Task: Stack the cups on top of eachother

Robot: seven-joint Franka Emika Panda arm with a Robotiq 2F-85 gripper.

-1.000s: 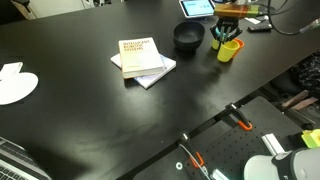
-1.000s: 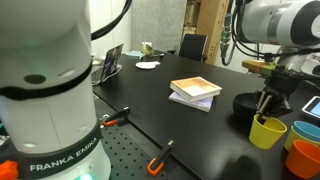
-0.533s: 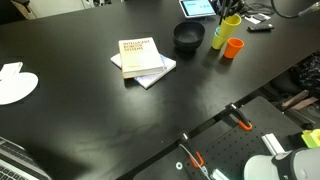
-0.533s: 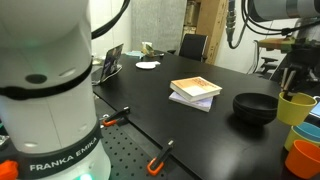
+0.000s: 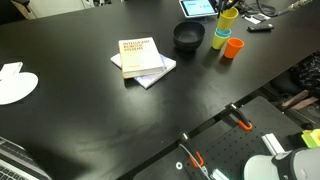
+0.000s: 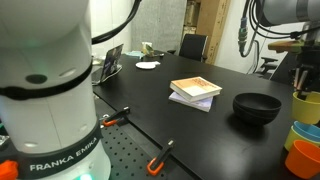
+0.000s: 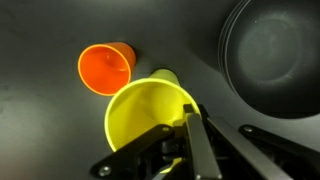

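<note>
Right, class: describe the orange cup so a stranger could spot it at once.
On the long black table, find the round black bowl beyond the stacked books. Near that bowl stands the small orange plastic cup, upright. It is the only orange cup; the yellow plastic cup nearby is lifted.

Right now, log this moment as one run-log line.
gripper: shut on yellow cup | yellow cup: held above table | orange cup: upright on table, empty | black bowl: on table nearby
</note>
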